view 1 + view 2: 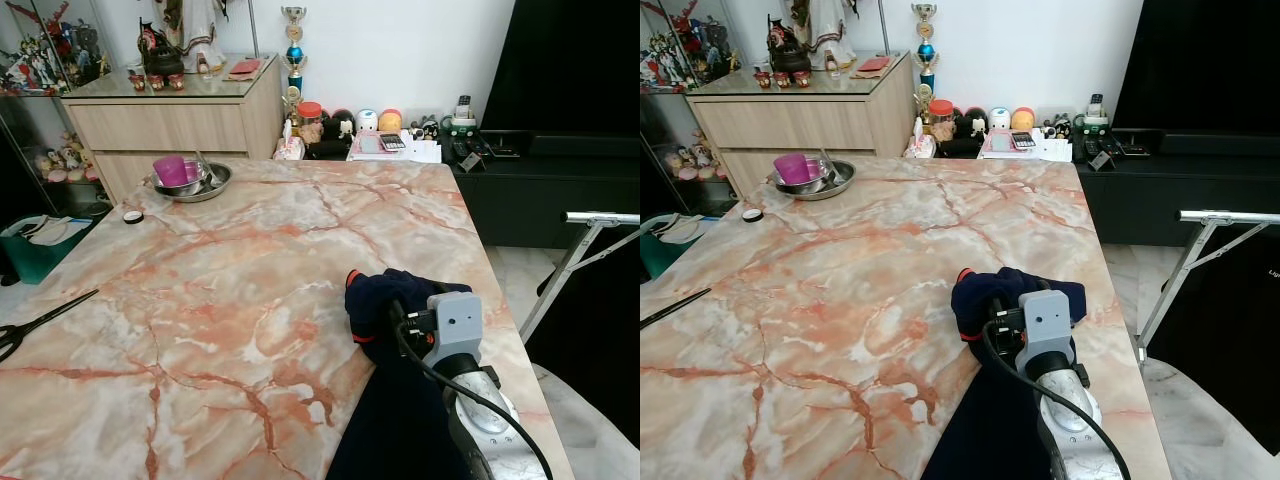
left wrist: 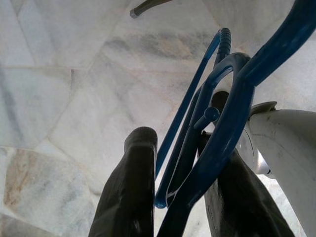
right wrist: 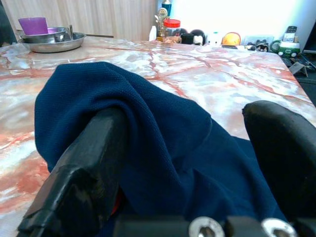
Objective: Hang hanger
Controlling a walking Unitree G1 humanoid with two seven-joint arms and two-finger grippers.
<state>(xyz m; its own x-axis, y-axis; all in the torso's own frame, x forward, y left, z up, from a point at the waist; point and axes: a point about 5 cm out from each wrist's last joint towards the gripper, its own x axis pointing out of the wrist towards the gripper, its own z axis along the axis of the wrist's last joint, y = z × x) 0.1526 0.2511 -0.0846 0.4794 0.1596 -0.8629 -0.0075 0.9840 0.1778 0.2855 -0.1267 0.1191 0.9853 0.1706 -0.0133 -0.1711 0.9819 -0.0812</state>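
Observation:
A navy garment (image 1: 385, 300) lies bunched near the right edge of the marble table (image 1: 230, 290) and trails off its front edge. My right gripper (image 3: 190, 126) is pushed into the bunch. Its fingers (image 3: 86, 168) stand wide apart, open, with cloth draped over one finger and lying between the two. My left gripper (image 2: 180, 143) hangs low over a pale marble floor (image 2: 64, 89), shut on a blue plastic hanger (image 2: 222, 123) whose hook and bars pass between the black fingers (image 2: 131, 182).
A steel bowl with a purple cup (image 1: 190, 178) stands at the table's far left, a small round lid (image 1: 133, 216) near it, and black scissors (image 1: 40, 320) at the left edge. A metal rack bar (image 1: 600, 218) stands right of the table. Cabinets with ornaments line the back wall.

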